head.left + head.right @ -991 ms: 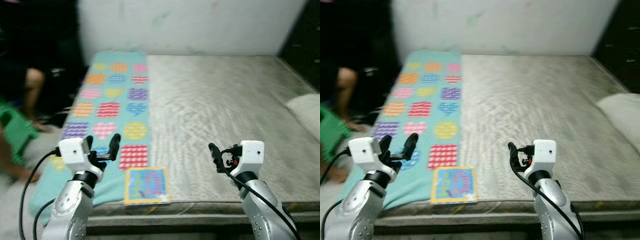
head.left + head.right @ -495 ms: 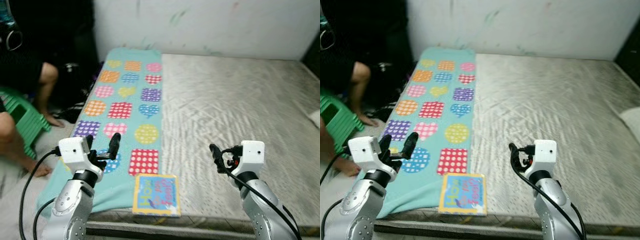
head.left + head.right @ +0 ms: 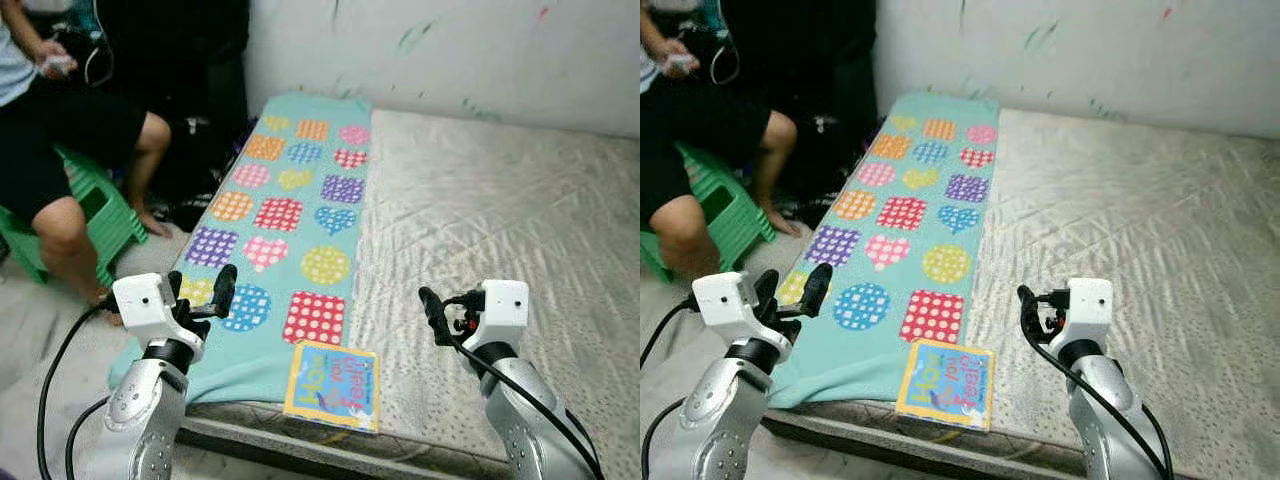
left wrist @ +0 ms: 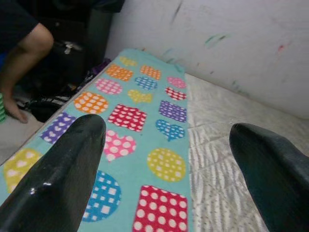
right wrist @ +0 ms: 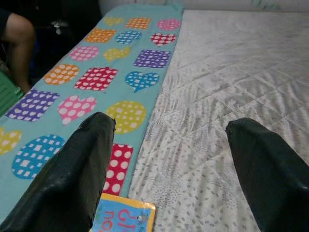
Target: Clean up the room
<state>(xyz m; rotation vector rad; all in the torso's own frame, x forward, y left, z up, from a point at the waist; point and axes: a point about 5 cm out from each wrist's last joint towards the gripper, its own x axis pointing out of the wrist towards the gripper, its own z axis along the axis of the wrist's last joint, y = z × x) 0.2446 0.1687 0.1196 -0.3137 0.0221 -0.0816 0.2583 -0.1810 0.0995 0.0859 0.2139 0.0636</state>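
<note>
Left pincer (image 3: 200,297) wide, over blanket (image 3: 290,215) edge | right pincer (image 3: 432,312) wide, above mattress (image 3: 500,230) | book (image 3: 333,384) at near bed edge | person (image 3: 70,130) seated left

The seated person (image 3: 60,140) in dark shorts is cut off at the picture's top and left edge. The green plastic stool (image 3: 100,215) is partly hidden behind their legs. The small white object (image 3: 55,65) they hold is too small to identify.
</note>
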